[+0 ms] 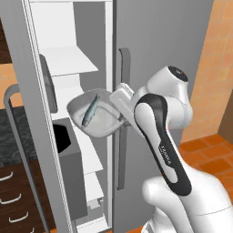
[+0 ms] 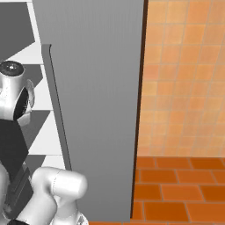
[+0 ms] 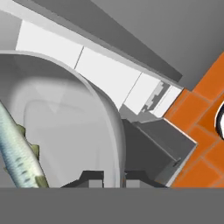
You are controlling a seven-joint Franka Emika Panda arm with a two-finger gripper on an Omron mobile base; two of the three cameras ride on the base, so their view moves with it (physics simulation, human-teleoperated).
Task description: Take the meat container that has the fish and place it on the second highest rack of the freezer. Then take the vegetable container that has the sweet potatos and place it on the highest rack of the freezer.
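The gripper [image 3: 114, 177] is clamped on the rim of the meat container [image 1: 98, 116] holding the fish [image 1: 90, 112] before the freezer [image 1: 68, 63]

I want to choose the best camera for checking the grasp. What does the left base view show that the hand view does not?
Left base view alone: the white robot arm, the grey freezer door handle and the upper white shelves. Hand view alone: a close-up of the container's inside and the fish. Both: the shallow grey meat container holding a silvery fish.
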